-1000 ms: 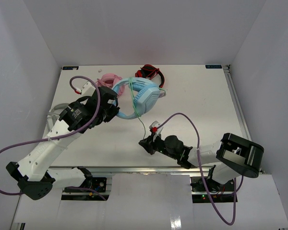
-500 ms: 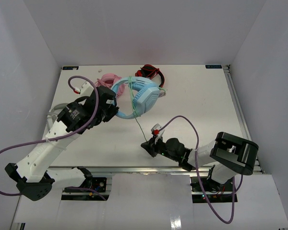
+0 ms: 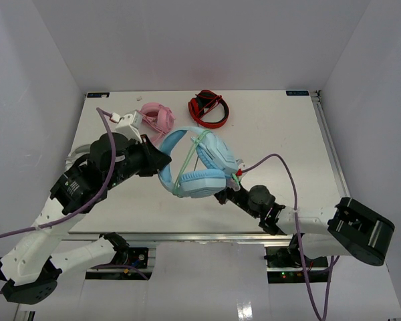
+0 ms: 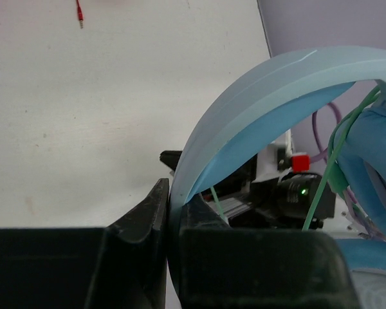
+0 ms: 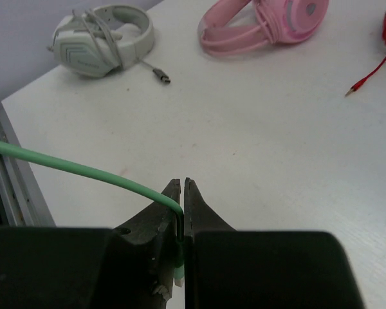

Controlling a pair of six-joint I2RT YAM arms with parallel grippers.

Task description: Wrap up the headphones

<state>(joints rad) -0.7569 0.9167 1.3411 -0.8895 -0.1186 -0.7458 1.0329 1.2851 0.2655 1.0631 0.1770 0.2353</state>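
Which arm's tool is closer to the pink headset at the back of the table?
Left. The left tool grips the blue headband just on the near side of the pink headset. The right tool, pinching the green cable, is farther off, toward the near edge.

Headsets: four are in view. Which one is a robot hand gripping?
The light blue headset: the left hand clamps its headband; the pink headset, red headset and grey-white headset lie untouched.
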